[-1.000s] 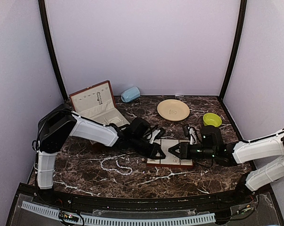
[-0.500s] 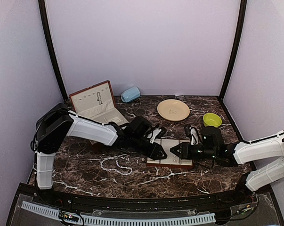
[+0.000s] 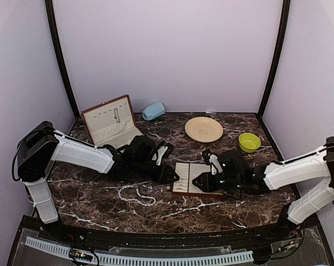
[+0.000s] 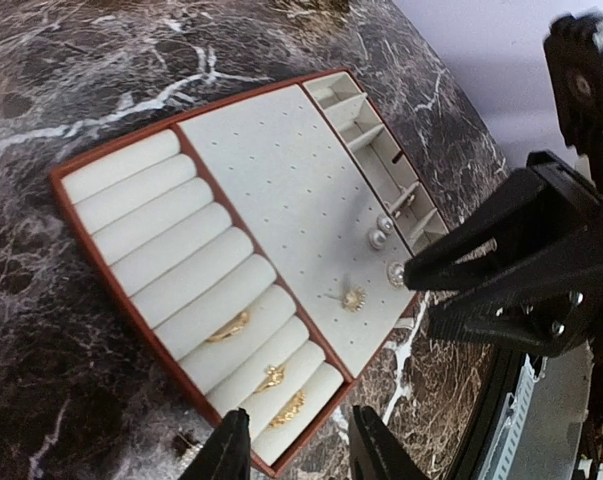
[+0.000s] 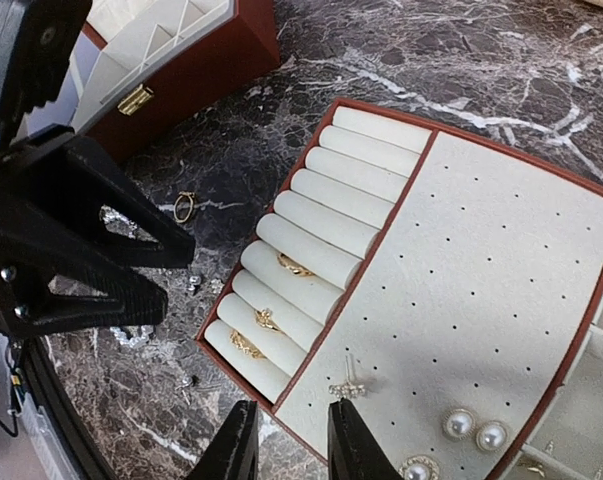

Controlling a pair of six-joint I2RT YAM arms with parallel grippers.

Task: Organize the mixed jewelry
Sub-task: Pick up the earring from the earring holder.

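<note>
Jewelry, pearl strand (image 3: 142, 198): loose on the tabletop (image 3: 89, 194), nearest, left of the tray (image 3: 184, 174).
Jewelry, rings (image 5: 266, 320): three in the tray's roll slots.
Jewelry, earrings (image 5: 476, 432): on the tray's perforated pad.
Left hand (image 4: 299, 425): fingers apart, empty, at the tray's corner.
Right hand (image 5: 292, 420): fingers apart, empty, over the tray.
Box (image 3: 108, 122): open, farther back left.

Nothing here can be read: the dark lettering inside the open box's lid is too small from above, and no words, numbers or brand marks show from either wrist. The cream plate (image 3: 195, 128) has a small faint mark at its middle, but it is too small to tell whether it is lettering or just a design.
</note>
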